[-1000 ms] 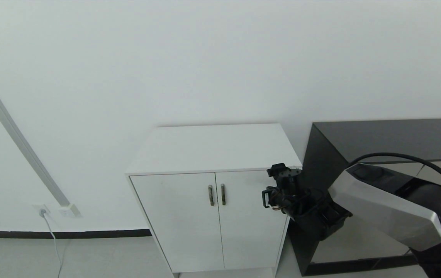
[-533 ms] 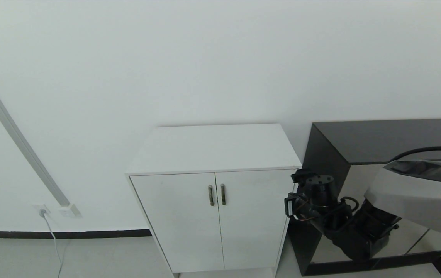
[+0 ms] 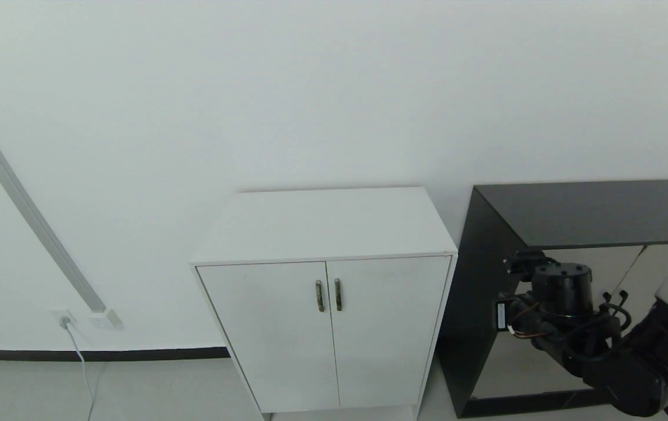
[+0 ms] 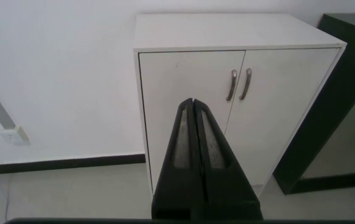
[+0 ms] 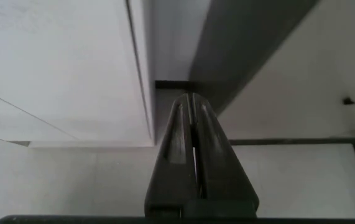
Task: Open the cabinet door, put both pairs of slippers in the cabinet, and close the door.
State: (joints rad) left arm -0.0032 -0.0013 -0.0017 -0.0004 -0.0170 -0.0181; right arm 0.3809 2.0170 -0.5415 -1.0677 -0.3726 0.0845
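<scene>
Both cabinet doors (image 3: 275, 333) are closed; we hold our left fingers (image 4: 186, 140) and right fingers (image 5: 178, 140) pressed together (tips touching).

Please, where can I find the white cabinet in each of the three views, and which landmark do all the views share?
Head view: the white cabinet stands at lower centre.
Left wrist view: the cabinet faces the camera, beyond the left gripper.
Right wrist view: its front is close, beyond the right gripper.
Shared landmark: the black cabinet beside it.
</scene>
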